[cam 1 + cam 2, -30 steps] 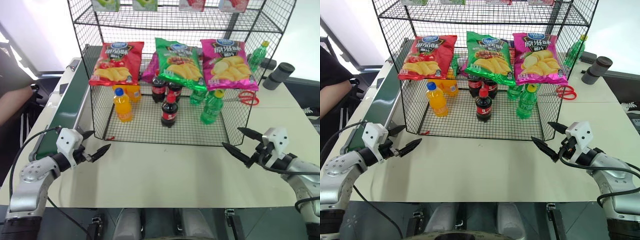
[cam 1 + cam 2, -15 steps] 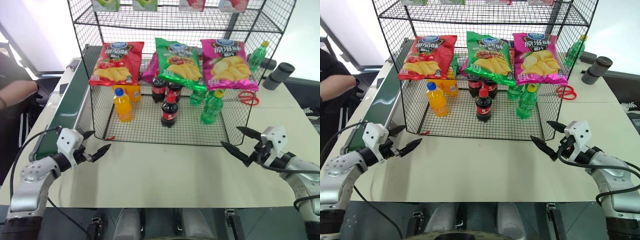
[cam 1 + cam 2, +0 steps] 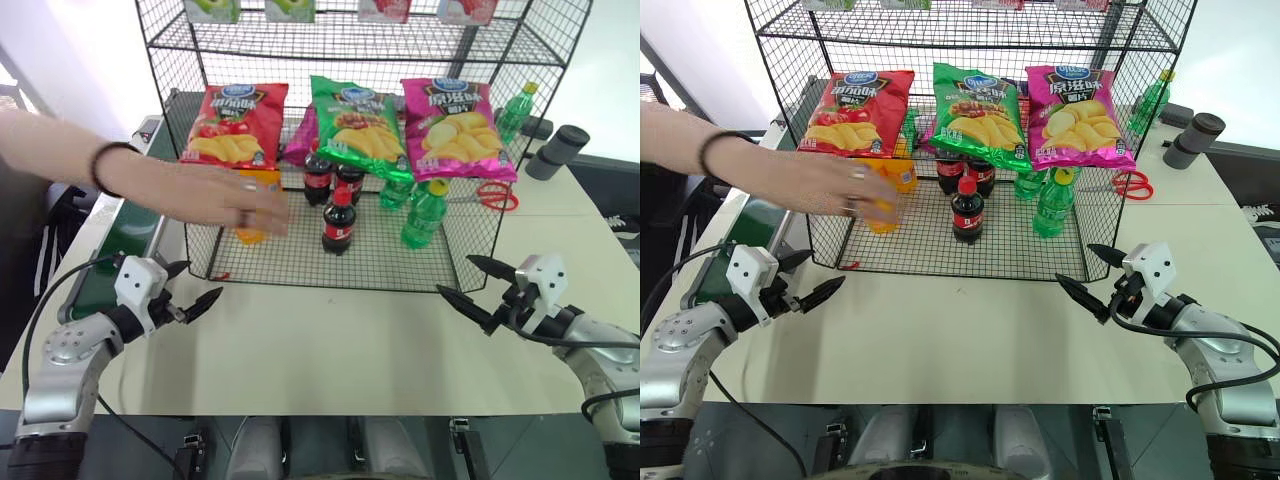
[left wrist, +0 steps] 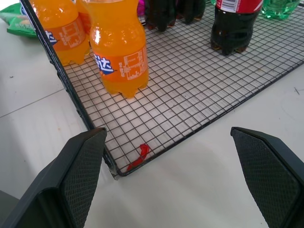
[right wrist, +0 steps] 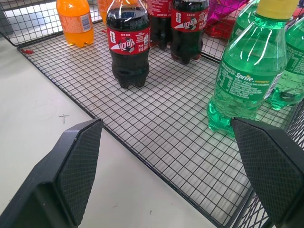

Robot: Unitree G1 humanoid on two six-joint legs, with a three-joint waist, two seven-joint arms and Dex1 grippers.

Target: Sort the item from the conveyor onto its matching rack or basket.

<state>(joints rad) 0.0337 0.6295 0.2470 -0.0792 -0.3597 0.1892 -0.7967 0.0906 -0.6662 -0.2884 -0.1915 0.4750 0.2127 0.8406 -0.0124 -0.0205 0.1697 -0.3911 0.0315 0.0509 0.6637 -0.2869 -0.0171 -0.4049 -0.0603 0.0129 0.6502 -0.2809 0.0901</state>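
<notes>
A: While the person's hand (image 3: pixel 235 205) is reaching into the rack's bottom tier, why are both arms standing off?

B: Both are hovering over the table (image 3: pixel 330 340), in front of the rack (image 3: pixel 330 265). The left gripper (image 3: pixel 185 292) and the right gripper (image 3: pixel 470 290) are each spread wide and are gripping nothing. Judged from that posture, they are waiting, not working.

A: Where is the item standing?

B: One cola bottle (image 3: pixel 338 222) is standing upright on the bottom mesh, forward of two more cola bottles (image 3: pixel 330 178). Green bottles (image 3: pixel 424 214) are grouped to its right and an orange-drink bottle (image 4: pixel 118 50) to its left, so like is standing with like.

A: And the conveyor?

B: The conveyor (image 3: pixel 125 235) is running along the rack's left side, partly hidden by the person's arm. I cannot tell whether anything is lying on it.

A: What is hanging above?

B: Crisp bags (image 3: pixel 350 125) are hanging across the front of the tier above, shading the bottles.
</notes>
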